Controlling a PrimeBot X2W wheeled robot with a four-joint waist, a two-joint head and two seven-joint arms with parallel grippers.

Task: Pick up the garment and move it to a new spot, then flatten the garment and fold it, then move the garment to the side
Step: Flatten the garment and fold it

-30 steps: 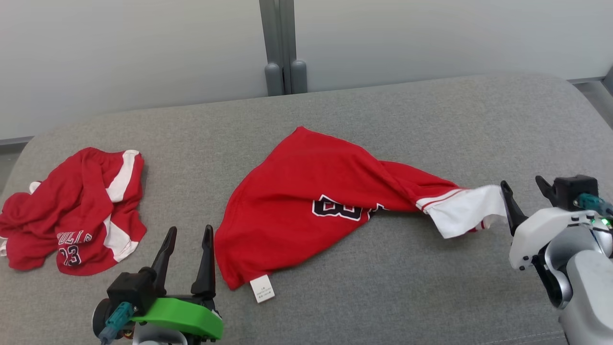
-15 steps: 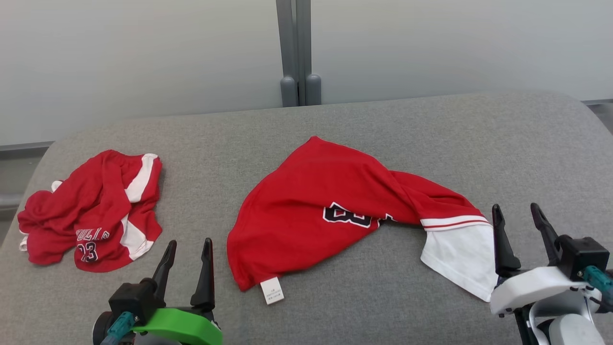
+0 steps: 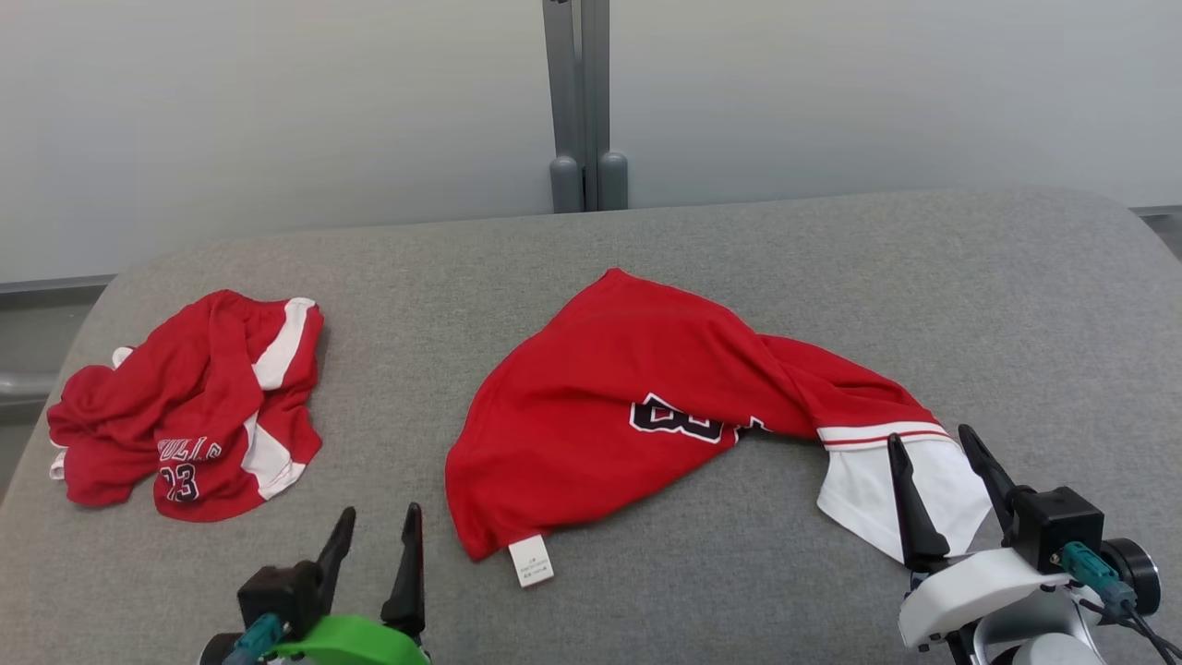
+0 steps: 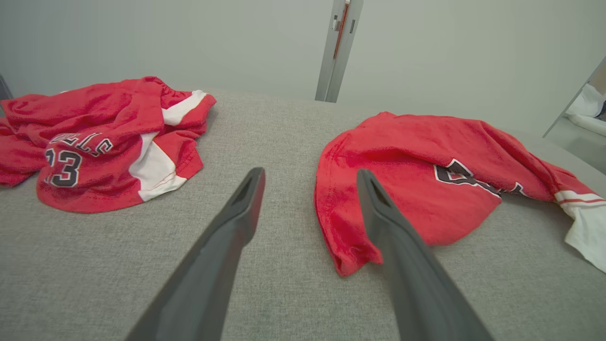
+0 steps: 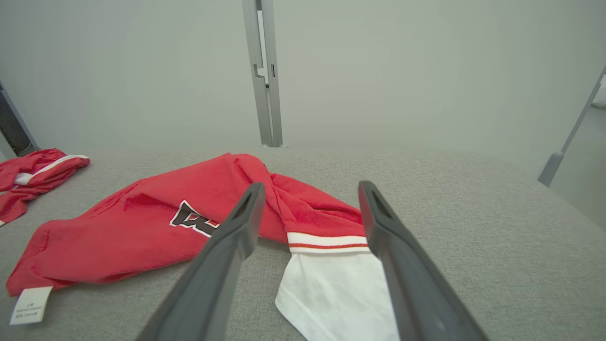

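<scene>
Cloth, red with dark lettering, lies across the middle of the grey cushion (image 3: 739,240): this is the garment (image 3: 646,406), spread loosely on its left part and twisted toward my right, where its white end (image 3: 868,503) fans out flat. A care label (image 3: 531,561) sticks out from its near corner. My right gripper (image 3: 931,434) sits at that white end with both fingers spread wide and nothing held. In the right wrist view the white cloth lies under and between them, though I cannot tell whether they touch it. My left gripper (image 3: 381,510) is likewise spread wide and empty, just left of the garment's near corner. A second red garment (image 3: 185,406) lies crumpled well apart at the far left.
</scene>
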